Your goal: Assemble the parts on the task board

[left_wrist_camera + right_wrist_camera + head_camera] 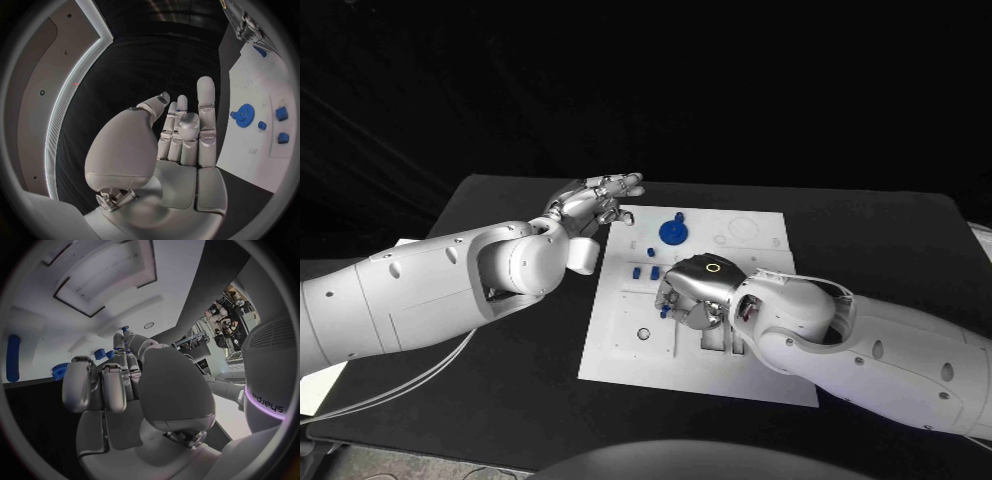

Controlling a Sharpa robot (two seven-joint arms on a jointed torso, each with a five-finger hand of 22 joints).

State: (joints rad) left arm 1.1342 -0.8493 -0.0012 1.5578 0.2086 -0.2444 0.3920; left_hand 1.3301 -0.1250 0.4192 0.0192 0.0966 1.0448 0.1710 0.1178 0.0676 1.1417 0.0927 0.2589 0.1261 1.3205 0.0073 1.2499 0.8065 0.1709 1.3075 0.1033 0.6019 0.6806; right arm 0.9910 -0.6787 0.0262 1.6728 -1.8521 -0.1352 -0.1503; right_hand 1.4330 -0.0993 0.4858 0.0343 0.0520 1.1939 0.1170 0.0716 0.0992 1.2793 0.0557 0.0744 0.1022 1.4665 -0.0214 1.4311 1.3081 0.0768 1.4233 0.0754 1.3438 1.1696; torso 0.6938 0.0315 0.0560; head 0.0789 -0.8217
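Left hand (593,203) hovers off the task board (620,350) far-left corner, fingers straight and apart, holding nothing. Right hand (697,290) sits over board centre, fingers curled above it; whether it grips a part, cannot tell. Blue gear (675,233) lies on the board's far side, small blue parts (643,271) just left of the right hand.

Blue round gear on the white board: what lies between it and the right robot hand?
In the head view, only bare white board lies between the blue gear and the right robot hand.
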